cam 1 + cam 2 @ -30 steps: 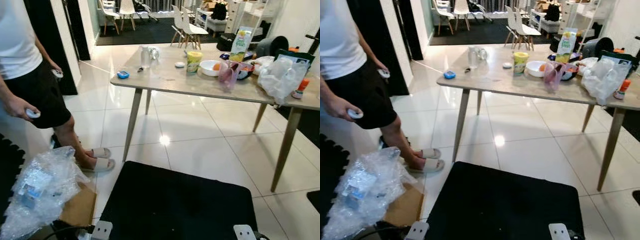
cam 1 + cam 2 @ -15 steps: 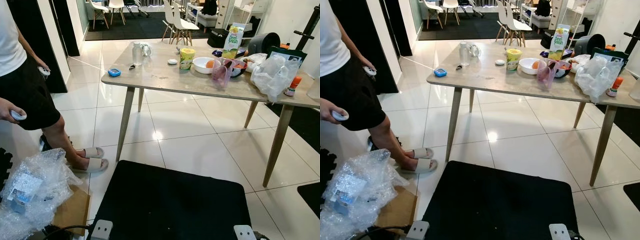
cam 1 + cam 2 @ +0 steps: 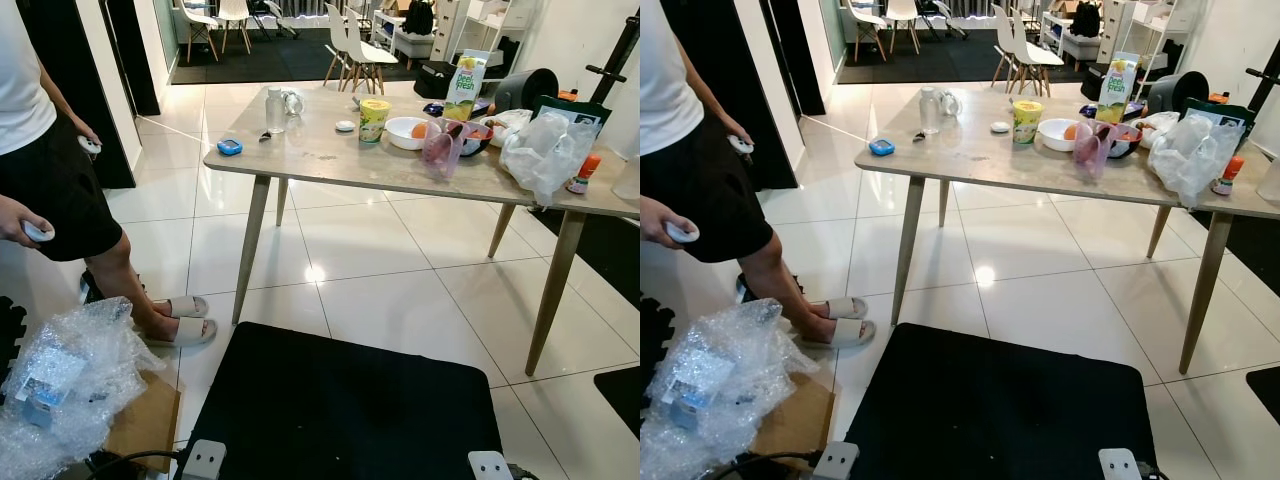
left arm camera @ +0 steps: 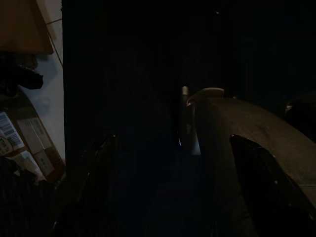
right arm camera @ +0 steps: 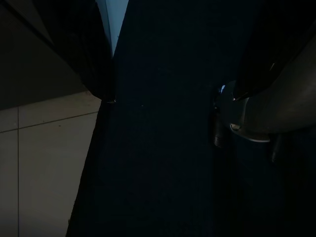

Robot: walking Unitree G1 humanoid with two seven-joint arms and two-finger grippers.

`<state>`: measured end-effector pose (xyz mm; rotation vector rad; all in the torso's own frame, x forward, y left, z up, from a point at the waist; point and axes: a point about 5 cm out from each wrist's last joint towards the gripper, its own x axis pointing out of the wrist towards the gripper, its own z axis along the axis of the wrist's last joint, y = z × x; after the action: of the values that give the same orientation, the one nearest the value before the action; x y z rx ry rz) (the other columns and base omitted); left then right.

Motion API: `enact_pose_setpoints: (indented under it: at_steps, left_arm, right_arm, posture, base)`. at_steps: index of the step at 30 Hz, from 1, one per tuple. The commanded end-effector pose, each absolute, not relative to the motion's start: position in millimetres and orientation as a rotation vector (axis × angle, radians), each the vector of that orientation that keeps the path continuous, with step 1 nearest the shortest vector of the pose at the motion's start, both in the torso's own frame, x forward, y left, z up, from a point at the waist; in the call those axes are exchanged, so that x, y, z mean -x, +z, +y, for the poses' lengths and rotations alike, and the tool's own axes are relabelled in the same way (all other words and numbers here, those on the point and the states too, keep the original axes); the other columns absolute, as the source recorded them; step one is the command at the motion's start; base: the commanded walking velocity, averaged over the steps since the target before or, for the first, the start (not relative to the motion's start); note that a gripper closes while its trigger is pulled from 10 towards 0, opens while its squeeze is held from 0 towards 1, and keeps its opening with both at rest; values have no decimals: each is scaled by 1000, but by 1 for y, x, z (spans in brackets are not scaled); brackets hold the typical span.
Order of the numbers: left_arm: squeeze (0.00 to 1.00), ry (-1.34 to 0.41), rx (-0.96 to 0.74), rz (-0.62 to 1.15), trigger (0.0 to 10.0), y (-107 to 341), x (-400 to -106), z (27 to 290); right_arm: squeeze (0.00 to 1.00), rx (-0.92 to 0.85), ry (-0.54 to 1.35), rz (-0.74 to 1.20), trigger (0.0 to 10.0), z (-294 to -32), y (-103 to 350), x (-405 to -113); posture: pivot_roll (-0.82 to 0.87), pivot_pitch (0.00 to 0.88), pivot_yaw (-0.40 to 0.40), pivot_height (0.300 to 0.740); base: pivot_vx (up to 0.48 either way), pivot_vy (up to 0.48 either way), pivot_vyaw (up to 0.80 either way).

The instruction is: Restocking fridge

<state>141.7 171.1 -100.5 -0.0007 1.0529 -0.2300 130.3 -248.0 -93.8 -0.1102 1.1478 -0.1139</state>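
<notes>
The left gripper (image 4: 170, 197) hangs low beside the robot's body in deep shade over a black floor mat (image 3: 350, 400), its two fingers set wide apart with nothing between them; the right gripper also hangs idle in the dark, and I cannot tell how its fingers stand. Ahead stands the table (image 3: 330, 155), and on it the groceries to be put away: a juice carton (image 3: 466, 88) at the far edge, a yellow tub (image 3: 374, 119), a white bowl (image 3: 408, 132) holding what looks like an orange, a clear bottle (image 3: 274, 108), a pink pitcher (image 3: 441, 146), a crumpled plastic bag (image 3: 545, 150) and a small orange-capped bottle (image 3: 581, 176) near the right end. A person (image 3: 50, 170) stands to the left with a small controller in each hand, and a heap of bubble wrap (image 3: 65, 385) lies on the floor nearby. This looks like the approach step, with nothing yet picked up. The next move likely calls for walking forward across the tiles to the table's near edge, then raising an arm toward one item, perhaps the carton.
</notes>
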Motion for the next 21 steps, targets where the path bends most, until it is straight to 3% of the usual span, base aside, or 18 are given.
enact_pose_setpoints:
  at_steps: [1, 10, 21]
  left_arm:
    - [0, -251, 5, 1087, 10000, -104, -133, 167]
    - [0, -262, -4, 1084, 10000, -104, -134, 167]
    - [0, -268, -8, 1084, 10000, -104, -134, 166]
  right_arm:
    - [0, 118, -118, 1166, 10000, -248, -95, -126]
    - [0, 123, -133, 1164, 10000, -253, -94, -128]
    - [0, 133, -141, 1166, 10000, -253, -93, -127]
  posture:
    - [77, 0, -21, 740]
    - [76, 0, -24, 740]
    - [77, 0, -25, 740]
  base:
    - [0, 0, 0]
    - [0, 0, 0]
    - [256, 0, 0]
